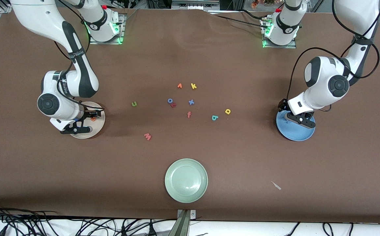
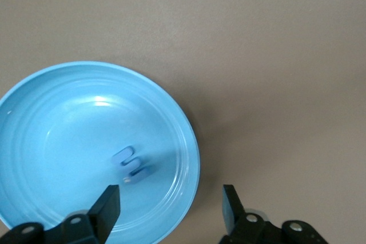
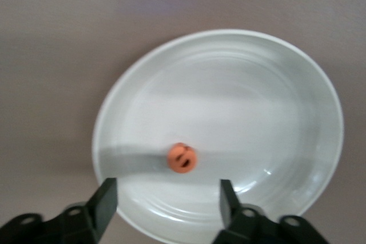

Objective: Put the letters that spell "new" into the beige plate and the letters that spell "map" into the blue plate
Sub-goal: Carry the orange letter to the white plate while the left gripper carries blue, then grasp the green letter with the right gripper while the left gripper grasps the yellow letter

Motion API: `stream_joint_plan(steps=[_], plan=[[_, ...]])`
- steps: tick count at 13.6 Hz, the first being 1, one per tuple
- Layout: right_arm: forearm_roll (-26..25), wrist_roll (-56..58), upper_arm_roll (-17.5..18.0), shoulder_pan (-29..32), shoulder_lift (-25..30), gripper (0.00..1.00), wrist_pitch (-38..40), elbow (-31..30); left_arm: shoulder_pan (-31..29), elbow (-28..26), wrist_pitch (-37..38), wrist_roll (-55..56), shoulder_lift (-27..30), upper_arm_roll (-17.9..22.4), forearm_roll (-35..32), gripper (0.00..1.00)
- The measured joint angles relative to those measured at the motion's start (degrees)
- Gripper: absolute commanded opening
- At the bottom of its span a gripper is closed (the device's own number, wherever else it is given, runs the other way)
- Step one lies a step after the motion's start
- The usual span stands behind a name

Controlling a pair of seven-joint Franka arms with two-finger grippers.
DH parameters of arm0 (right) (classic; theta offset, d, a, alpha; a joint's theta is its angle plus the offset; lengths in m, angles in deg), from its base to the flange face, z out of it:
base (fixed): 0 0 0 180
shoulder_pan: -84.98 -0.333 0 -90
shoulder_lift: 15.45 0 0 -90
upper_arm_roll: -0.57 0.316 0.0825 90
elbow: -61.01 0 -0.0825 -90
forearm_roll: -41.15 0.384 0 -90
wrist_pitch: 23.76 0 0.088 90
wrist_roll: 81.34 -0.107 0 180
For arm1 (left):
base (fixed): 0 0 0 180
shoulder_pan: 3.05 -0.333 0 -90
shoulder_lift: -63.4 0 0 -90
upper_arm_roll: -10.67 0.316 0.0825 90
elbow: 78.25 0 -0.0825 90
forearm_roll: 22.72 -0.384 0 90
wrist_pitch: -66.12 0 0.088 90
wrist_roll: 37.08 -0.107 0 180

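Orange e [image 3: 182,158] lying in the beige plate [image 3: 286,84] near the table's right-arm end, under the right gripper [image 3: 164,201], jaws apart and empty. Blue m [image 2: 130,163] in the blue plate [image 2: 46,107] near the left-arm end, below the open, empty left gripper [image 2: 171,210]. Green n [image 1: 134,104], pinkish-red w [image 1: 147,136], yellow looped letter [image 1: 227,111] and teal looped letter [image 1: 215,117] loose around mid-table.

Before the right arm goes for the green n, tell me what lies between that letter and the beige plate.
Nothing visible does. The green n lies alone on bare brown table, toward the right arm's end from the letter cluster. The stretch to the beige plate is open cloth. The right gripper hangs open over that plate, above the orange e.
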Motion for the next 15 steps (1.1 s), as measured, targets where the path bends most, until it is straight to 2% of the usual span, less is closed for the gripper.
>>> stream_joint_plan(steps=[3, 6, 8, 12, 15], plan=[[0.1, -4.8, 3.4, -0.2, 1.4, 1.00, 0.0, 0.0, 1.3, 1.1, -0.3, 0.1, -0.1, -0.4, 1.2, 0.81], [0.2, -10.2, 7.9, -0.3, 3.1, 1.00, -1.2, -1.7, 9.5, 3.8, -1.8, 3.7, -2.1, -0.9, 11.1, 0.81], [0.2, -13.5, 11.2, -0.4, 4.2, 1.00, -4.4, -4.2, 15.8, 4.4, -5.6, 8.1, -4.8, -1.1, 14.5, 0.81], [0.2, -14.8, 15.2, -0.4, 5.0, 1.00, -14.4, -10.8, 24.9, 6.5, -11.6, 17.8, -10.9, -1.1, 14.7, 0.81], [0.2, -14.9, 17.4, -0.4, 5.0, 1.00, -19.0, -14.7, 27.5, 7.5, -14.1, 19.9, -13.8, -0.7, 14.7, 0.75]])
